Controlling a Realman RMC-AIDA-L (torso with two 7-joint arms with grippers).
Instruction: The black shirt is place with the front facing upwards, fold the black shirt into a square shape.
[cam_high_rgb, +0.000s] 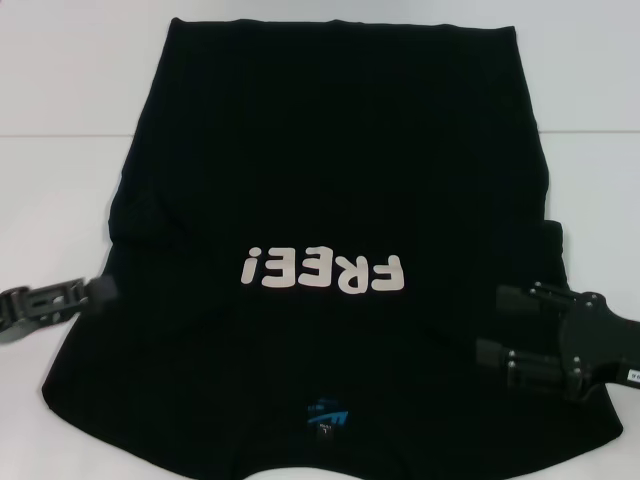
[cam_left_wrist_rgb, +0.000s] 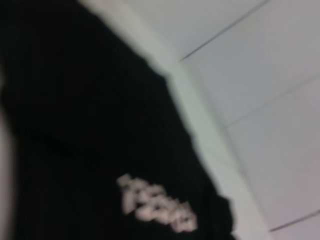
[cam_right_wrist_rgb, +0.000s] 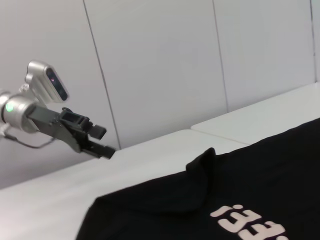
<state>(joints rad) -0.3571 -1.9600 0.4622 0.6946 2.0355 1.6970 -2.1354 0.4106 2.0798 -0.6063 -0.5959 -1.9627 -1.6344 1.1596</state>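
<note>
The black shirt (cam_high_rgb: 330, 170) lies flat on the white table (cam_high_rgb: 60, 180), front up, with the white "FREE!" print (cam_high_rgb: 322, 270) upside down to me and the blue neck label (cam_high_rgb: 325, 415) near the front edge. Its left sleeve looks folded inward (cam_high_rgb: 150, 210). My left gripper (cam_high_rgb: 98, 290) is at the shirt's left edge, just beside the cloth; in the right wrist view (cam_right_wrist_rgb: 104, 141) it hangs open above the table. My right gripper (cam_high_rgb: 495, 326) is open and empty over the shirt's right side. The shirt also shows in the left wrist view (cam_left_wrist_rgb: 90, 125) and the right wrist view (cam_right_wrist_rgb: 240, 195).
The table has a seam running across it behind the shirt's middle (cam_high_rgb: 590, 132). A pale panelled wall (cam_right_wrist_rgb: 165, 65) stands behind the table. The shirt's near edge reaches the table's front.
</note>
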